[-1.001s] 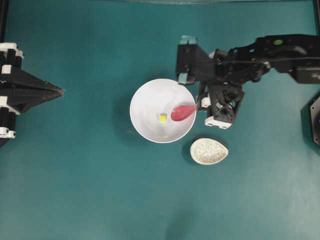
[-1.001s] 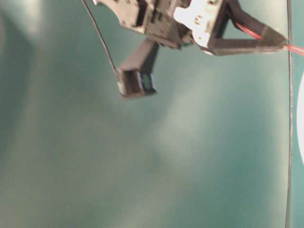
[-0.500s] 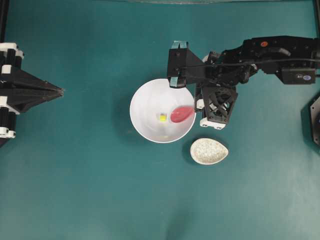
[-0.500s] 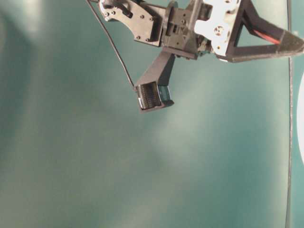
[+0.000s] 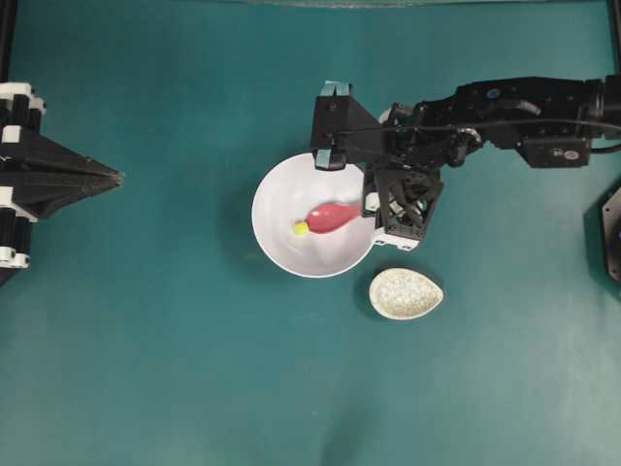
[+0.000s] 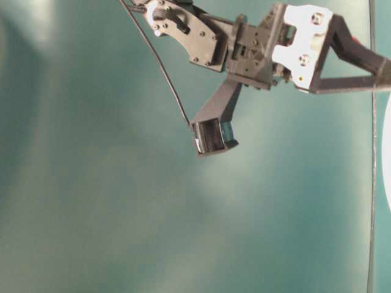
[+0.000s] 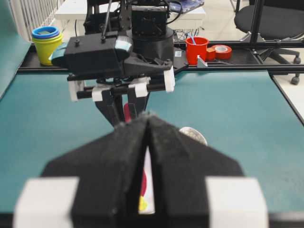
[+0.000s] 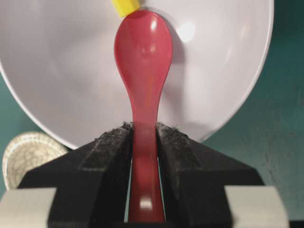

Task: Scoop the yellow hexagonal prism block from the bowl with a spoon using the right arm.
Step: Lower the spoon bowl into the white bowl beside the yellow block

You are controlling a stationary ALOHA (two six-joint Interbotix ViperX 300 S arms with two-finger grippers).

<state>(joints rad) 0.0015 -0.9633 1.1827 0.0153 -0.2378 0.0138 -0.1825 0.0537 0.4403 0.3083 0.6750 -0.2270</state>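
The white bowl (image 5: 277,209) sits mid-table. The yellow block (image 5: 302,228) lies in it, left of centre. My right gripper (image 5: 372,207) is shut on the handle of the pink-red spoon (image 5: 333,216), at the bowl's right rim. The scoop reaches into the bowl and its tip touches the block. In the right wrist view the spoon (image 8: 143,57) runs from my right gripper (image 8: 144,128) to the block (image 8: 125,6) at its tip, over the bowl (image 8: 61,71). My left gripper (image 5: 118,178) is shut and empty at the far left, and shows in its wrist view (image 7: 147,116).
A small speckled oval dish (image 5: 406,293) lies just right of and below the bowl, under the right arm's wrist. The right arm (image 6: 256,49) hangs above the table in the table-level view. Cups and tape stand beyond the table's far edge (image 7: 204,47).
My right gripper has moved left over the bowl's rim. The spoon's scoop has slid deeper into the bowl until its tip meets the block, which has shifted slightly left.
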